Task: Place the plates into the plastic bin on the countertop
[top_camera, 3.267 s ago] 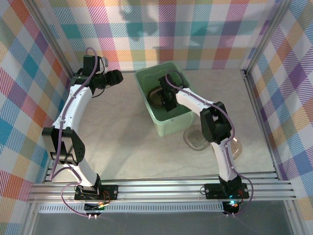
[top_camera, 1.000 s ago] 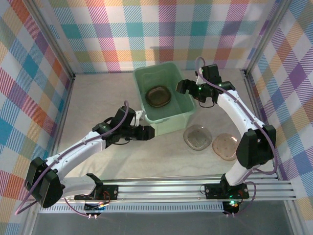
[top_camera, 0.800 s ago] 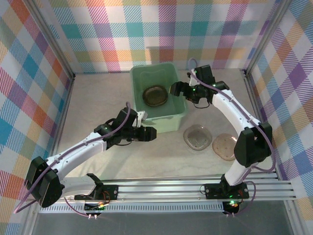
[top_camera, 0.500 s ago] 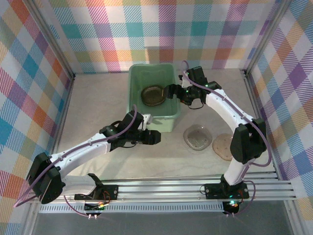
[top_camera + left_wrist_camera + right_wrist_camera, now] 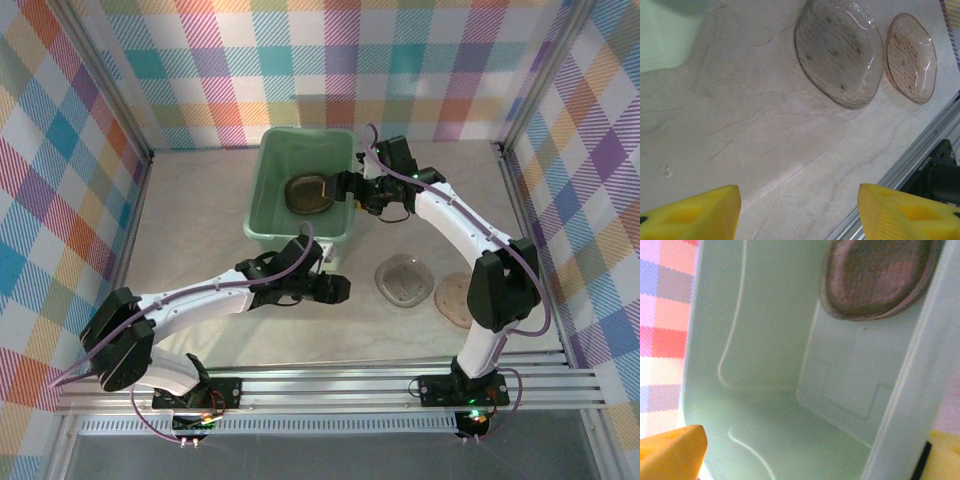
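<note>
**Two plates on the counter, a stack in the bin, both pincers released**

Top external view: The plastic bin, a pale mint-green tub with a rolled rim and sloping sides, sits at the back of the cream, veined countertop, near the plaid wall. A stack of plates, smoky brown and rounded-square, lies on its floor. Two more plates lie on the countertop to the right of the bin's front. The greyish plate is nearer the bin and the peach-tinted plate is just beside it. The left gripper hangs low just in front of the bin, pointing toward the greyish plate. The right gripper is at the bin's right rim.

Left wrist view: The left gripper is released, its yellow fingers wide apart over bare countertop. Ahead lie the greyish plate, translucent with fine streaks and small dots, and the peach-tinted plate, close together; I cannot tell whether they touch. A corner of the plastic bin shows at the upper left.

Right wrist view: The right gripper is spread wide, grasping nothing. The right wall of the plastic bin passes between its yellow fingers. The stack of plates rests on the bin's floor.
</note>
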`<state>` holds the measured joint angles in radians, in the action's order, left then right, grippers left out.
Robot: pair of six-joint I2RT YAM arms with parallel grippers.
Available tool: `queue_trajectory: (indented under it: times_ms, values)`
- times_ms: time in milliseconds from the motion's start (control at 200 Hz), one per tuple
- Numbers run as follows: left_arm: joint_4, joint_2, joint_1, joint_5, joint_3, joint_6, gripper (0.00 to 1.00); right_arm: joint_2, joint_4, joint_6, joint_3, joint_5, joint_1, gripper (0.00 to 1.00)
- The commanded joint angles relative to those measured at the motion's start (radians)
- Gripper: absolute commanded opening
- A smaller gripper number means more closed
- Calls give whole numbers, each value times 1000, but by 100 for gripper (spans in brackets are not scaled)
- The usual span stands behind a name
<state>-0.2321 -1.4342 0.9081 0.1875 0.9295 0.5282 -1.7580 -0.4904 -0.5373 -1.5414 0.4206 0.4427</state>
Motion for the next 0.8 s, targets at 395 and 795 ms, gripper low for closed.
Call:
queue_trajectory:
  times_ms: [395,795]
  values:
    - [-37,-325,106,-10,290,45,62,494,-86,90,172,-420,-33,99]
    - [-178,-521,109,-27,465,159,63,678,-121,65,336,-441,-75,99]
